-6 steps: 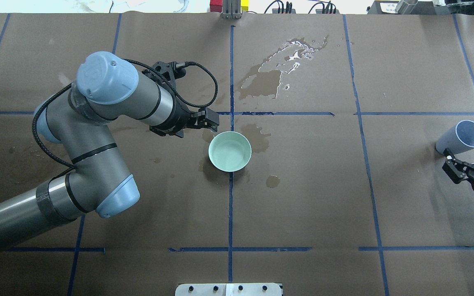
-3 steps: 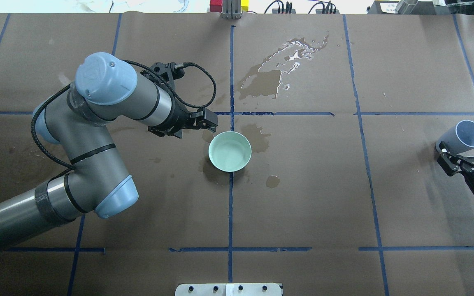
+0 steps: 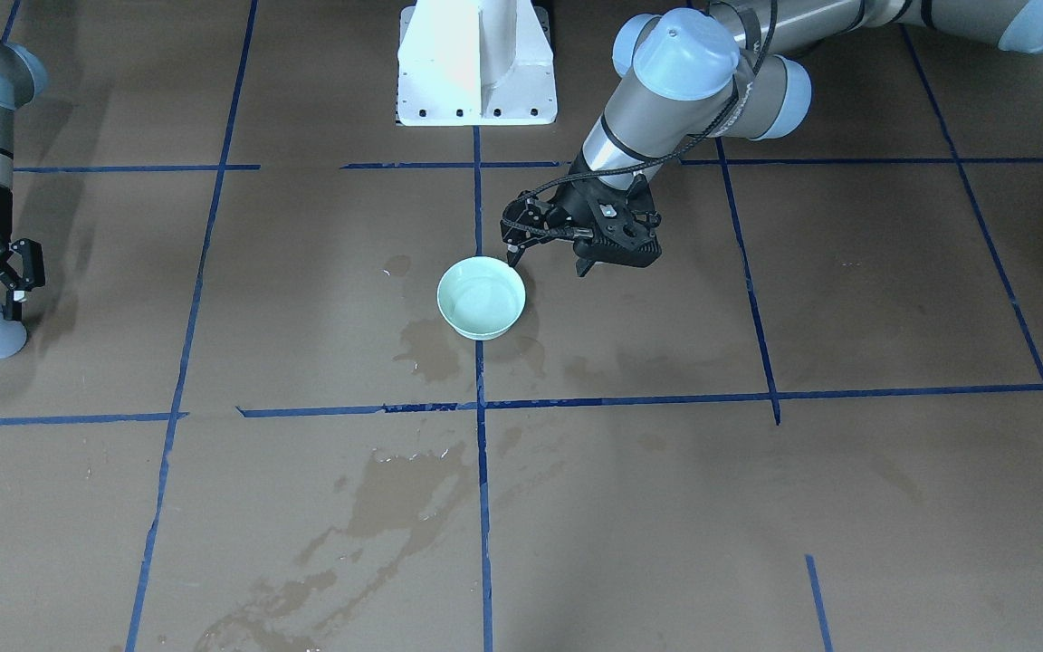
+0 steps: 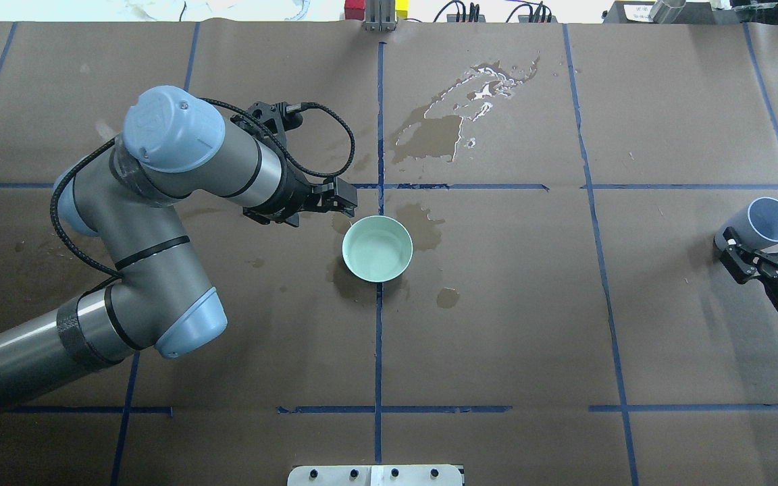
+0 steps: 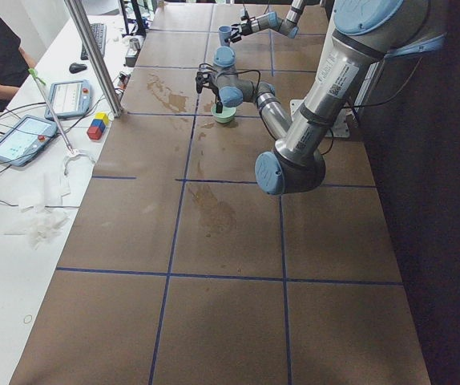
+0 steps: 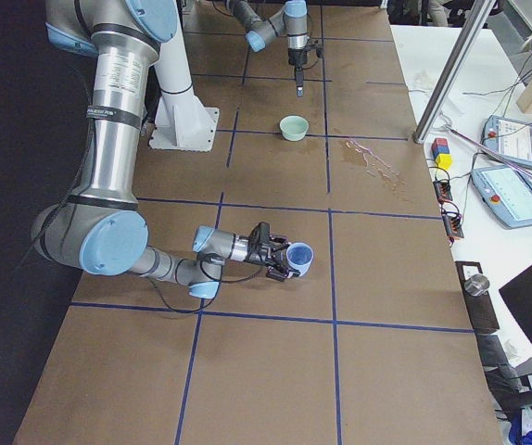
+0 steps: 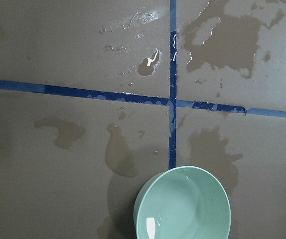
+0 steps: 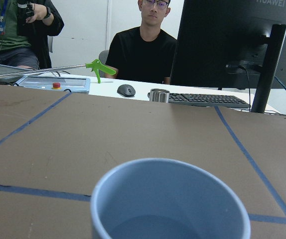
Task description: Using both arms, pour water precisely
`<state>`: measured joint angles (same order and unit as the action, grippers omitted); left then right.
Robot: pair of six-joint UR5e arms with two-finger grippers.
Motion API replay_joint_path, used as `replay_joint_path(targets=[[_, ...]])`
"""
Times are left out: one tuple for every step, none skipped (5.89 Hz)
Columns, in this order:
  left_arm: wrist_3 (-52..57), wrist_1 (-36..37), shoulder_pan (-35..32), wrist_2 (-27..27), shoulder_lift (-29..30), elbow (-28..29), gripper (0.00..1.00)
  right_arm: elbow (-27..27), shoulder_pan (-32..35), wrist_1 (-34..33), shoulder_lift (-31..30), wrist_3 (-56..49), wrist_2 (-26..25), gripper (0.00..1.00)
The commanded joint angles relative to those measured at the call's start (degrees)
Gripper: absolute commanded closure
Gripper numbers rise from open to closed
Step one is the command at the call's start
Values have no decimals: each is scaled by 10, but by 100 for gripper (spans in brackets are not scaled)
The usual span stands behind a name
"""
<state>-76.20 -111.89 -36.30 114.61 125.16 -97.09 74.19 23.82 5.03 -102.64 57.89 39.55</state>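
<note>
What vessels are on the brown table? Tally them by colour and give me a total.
Pale green bowl: 1
Blue-grey cup: 1
Total: 2

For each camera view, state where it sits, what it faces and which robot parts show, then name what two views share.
Front-facing: across the table, facing the robot; mint bowl, left claw, right claw, pedestal.
Overhead: behind the robot; both arms, blue cup.
Exterior left: table end; left arm near.
Exterior right: opposite end; right arm near.
Left wrist: looks down at the bowl; no arm shows.
Right wrist: looks across the cup toward seated people.
Front-facing and overhead share the bowl.
</note>
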Motion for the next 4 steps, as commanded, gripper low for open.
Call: replay_joint_path(targets=[[0, 0, 0, -1, 0, -1, 0, 0, 11, -1, 2, -1, 10, 1], [0, 0, 0, -1, 1, -2, 0, 0, 13, -1, 2, -1, 10, 1], [0, 0, 0, -2, 0, -2, 0, 0, 12, -1, 5, -1, 10, 4], [0, 0, 0, -2, 1, -2, 0, 0, 19, 0, 25, -12, 10, 21]])
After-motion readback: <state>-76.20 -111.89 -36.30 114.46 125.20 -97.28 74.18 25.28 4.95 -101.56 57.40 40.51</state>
